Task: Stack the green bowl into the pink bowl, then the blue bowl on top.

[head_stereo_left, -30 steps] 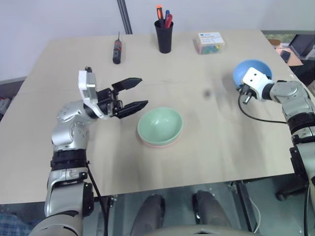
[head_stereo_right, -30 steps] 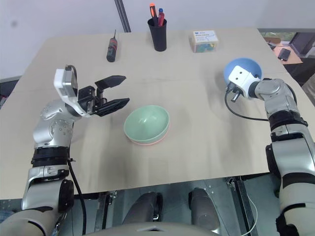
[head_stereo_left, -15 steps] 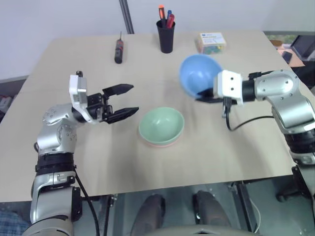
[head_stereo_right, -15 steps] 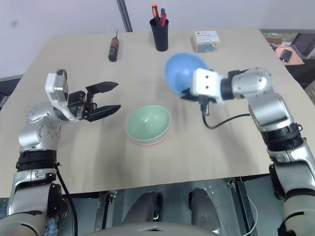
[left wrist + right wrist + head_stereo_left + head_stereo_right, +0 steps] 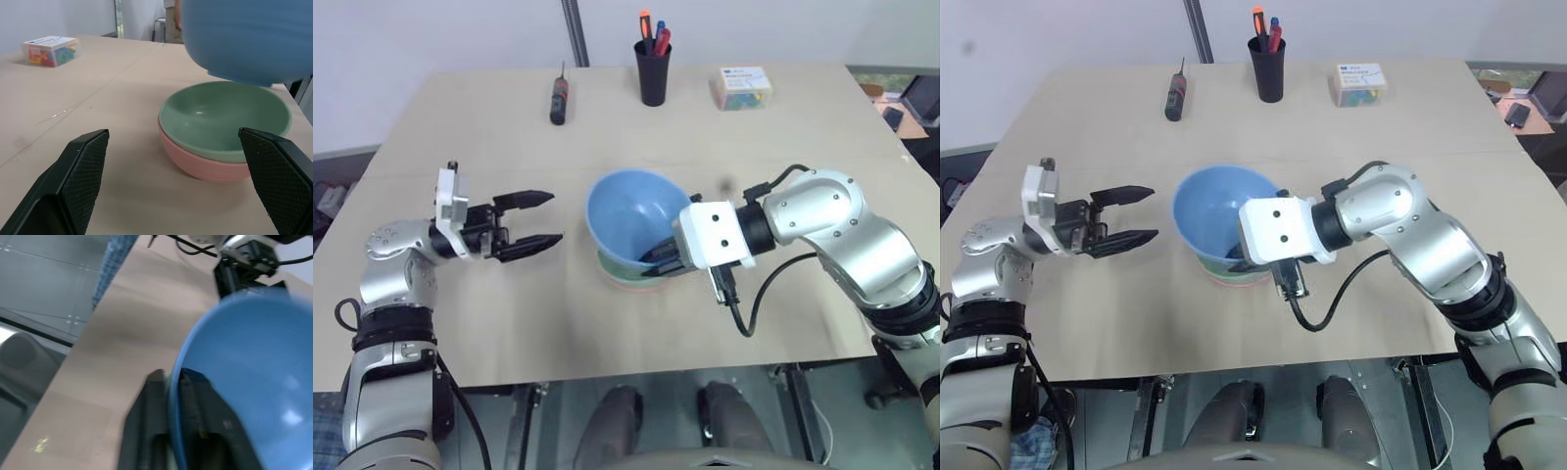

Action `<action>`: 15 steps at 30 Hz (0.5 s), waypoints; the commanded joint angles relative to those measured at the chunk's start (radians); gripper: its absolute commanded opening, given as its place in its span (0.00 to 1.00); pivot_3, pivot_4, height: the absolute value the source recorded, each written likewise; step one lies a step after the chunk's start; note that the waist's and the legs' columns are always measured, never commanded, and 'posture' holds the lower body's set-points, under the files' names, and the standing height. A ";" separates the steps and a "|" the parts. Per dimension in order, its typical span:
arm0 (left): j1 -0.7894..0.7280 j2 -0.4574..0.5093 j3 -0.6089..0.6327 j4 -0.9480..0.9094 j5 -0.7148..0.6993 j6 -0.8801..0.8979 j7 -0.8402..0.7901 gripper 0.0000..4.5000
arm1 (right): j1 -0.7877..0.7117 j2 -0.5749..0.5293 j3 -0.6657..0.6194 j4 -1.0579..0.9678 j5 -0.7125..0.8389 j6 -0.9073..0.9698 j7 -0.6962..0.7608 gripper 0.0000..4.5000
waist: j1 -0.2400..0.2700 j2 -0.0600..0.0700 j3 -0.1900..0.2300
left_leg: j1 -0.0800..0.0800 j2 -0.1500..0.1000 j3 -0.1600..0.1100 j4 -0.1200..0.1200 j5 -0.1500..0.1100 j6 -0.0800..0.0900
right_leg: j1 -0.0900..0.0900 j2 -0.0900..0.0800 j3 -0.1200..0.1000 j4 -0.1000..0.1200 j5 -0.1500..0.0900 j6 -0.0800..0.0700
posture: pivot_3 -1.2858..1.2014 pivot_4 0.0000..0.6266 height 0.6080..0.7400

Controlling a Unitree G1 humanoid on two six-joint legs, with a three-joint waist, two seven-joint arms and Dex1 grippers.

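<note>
Your right gripper [image 5: 168, 396] is pinching the blue bowl [image 5: 631, 211] by its rim above the green bowl [image 5: 225, 120] nested in the pink bowl [image 5: 205, 164]; your left gripper [image 5: 543, 217] is waiting beside them with fingers spread

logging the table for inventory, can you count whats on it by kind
bowls: 3 (blue bowl, green bowl, pink bowl)
screwdriver: 1
pen cup: 1
pens in the cup: at least 3, exact number hard to tell
small clear box: 1
total: 9, counting 3 pens
</note>
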 commanded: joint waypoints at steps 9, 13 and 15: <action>0.006 0.016 0.024 -0.049 -0.014 0.053 0.038 1.00 | 0.022 0.031 -0.270 0.049 0.123 0.109 -0.157 0.67 | 0.000 0.000 0.000 | 0.000 0.000 0.000 0.000 0.000 0.000 | 0.000 0.000 0.000 0.000 0.000 0.000 | 0.52 0.24 1.00; 0.065 0.010 0.043 -0.127 -0.032 0.080 0.074 1.00 | 0.145 0.009 -0.450 0.121 0.155 0.016 -0.202 0.67 | 0.002 -0.001 -0.001 | 0.000 0.000 0.000 0.000 0.000 0.000 | 0.001 0.000 0.000 0.000 0.000 0.000 | 0.52 0.24 1.00; 0.104 0.007 0.053 -0.171 -0.045 0.095 0.093 1.00 | 0.229 -0.009 -0.511 0.158 0.158 -0.044 -0.199 0.67 | 0.002 -0.001 -0.001 | 0.000 0.000 0.000 -0.001 0.000 0.000 | 0.001 -0.001 0.000 -0.001 0.000 0.000 | 0.52 0.24 1.00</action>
